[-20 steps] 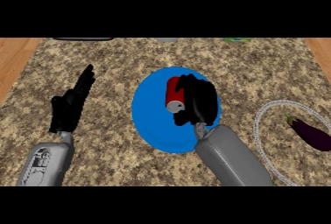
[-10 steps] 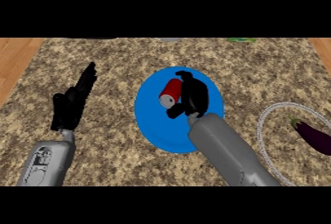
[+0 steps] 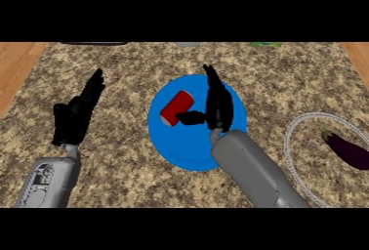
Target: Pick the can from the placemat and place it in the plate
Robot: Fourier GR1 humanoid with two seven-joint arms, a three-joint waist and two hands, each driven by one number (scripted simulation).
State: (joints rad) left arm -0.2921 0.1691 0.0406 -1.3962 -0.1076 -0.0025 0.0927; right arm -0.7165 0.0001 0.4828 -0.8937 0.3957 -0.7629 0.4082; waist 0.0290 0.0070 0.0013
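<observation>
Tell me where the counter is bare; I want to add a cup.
Bare patches: between the left hand and the plate, and above the plate. Crowded: the plate, with the can and right hand; the placemat holds an eggplant.

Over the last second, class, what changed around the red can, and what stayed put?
The right hand uncurled from the red can and now stands open beside it, fingers straight, thumb still near it. The can lies tilted on the blue plate. The left hand, the eggplant and the placemat stayed put.

Right hand [image 3: 217, 105] hangs over the plate [image 3: 180, 151] beside the can [image 3: 176, 108]; bare desk [image 3: 130, 63] on the far side, eggplant [image 3: 348, 149] blocking the right.
</observation>
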